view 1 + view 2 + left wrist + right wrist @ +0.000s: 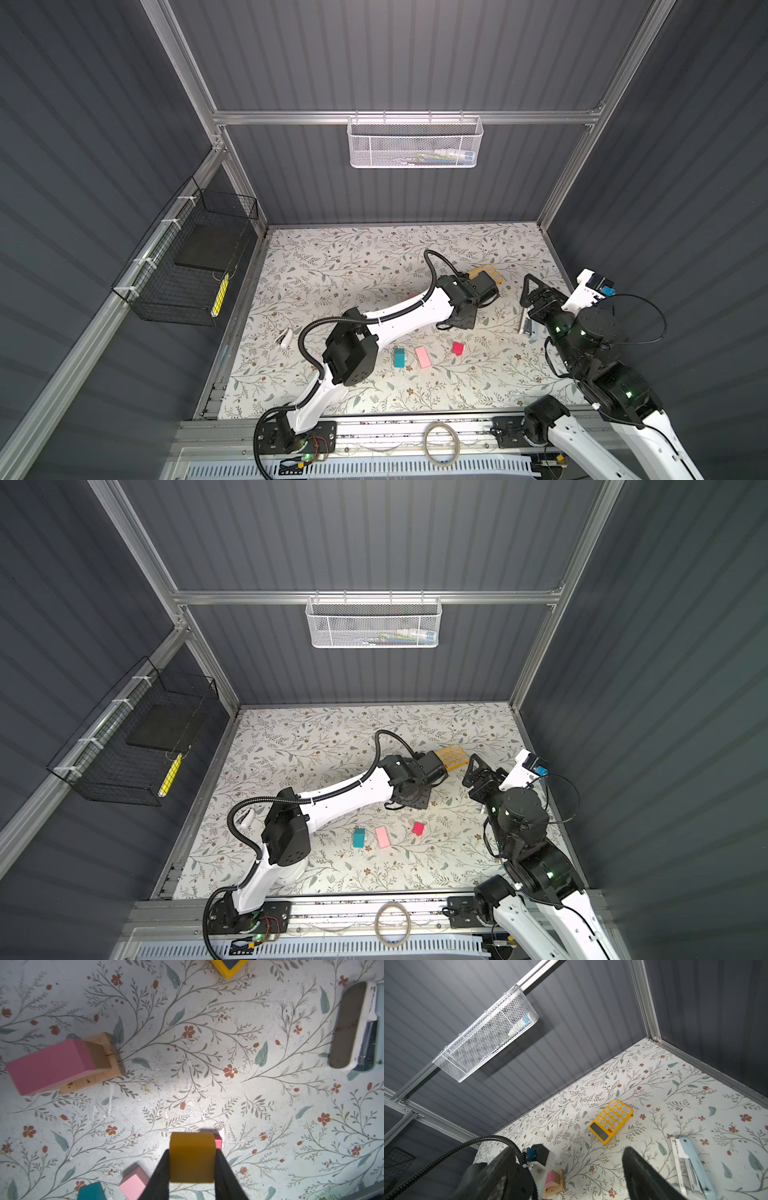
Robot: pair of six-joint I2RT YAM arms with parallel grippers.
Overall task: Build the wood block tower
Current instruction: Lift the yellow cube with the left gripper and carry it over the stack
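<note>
One orange cube (192, 1147) pinched by the left gripper (192, 1167) above the middle of the worktop (316, 266).
Toward the front edge lie one teal peaked block (400, 357), one pink slab (423, 356) and one magenta-red cube (458, 348). Farther back, a second pink slab (49, 1066) tops tan bars (113, 1059). The right gripper (569, 1151) stands spread.

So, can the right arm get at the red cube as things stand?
Probably, though tightly: the right gripper is open and empty, the red cube lies free, but the left gripper, holding the orange cube, hangs close by.

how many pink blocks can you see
2. One pink slab sits on the tan base; the other slab lies on the table between the teal block and red cube. The left arm may hide more.
</note>
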